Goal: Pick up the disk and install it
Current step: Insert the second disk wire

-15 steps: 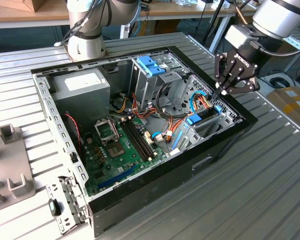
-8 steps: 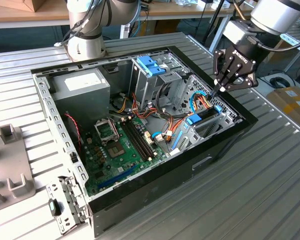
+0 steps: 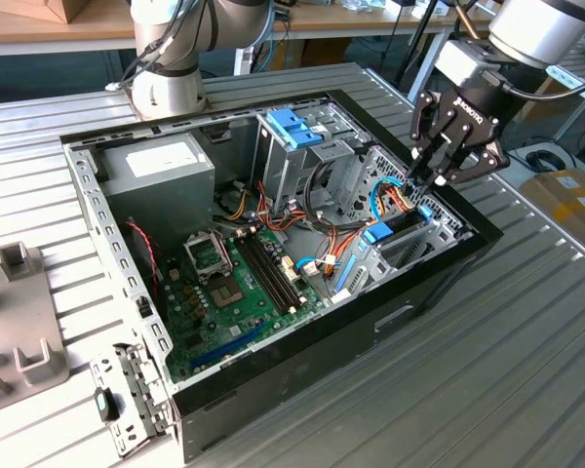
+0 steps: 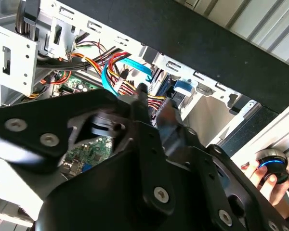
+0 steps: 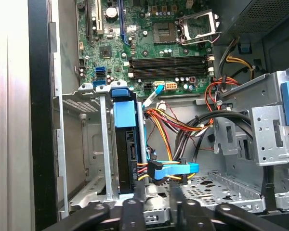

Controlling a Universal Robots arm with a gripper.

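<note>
Gripper: black, it hangs just above the right end of the open computer case, over the drive bay. Its two thin fingers point down with a small gap between them, and they hold nothing.
Disk: it stands on its edge in the silver drive bay, right below the fingers. Its light-blue rail sits at the top of the bay.
Cables: a blue plug and red, orange and yellow wires sit beside the disk, near the fingers.
Case: black, it lies open on the grey slatted table.
Green board: it lies flat on the case floor, to the exterior view's left of the disk.
Blue latch: it sits on the silver cage at the far side of the case, well apart from the gripper.
Hand: a person's hand rests on a round knob outside the case, in the second wrist view.
</note>
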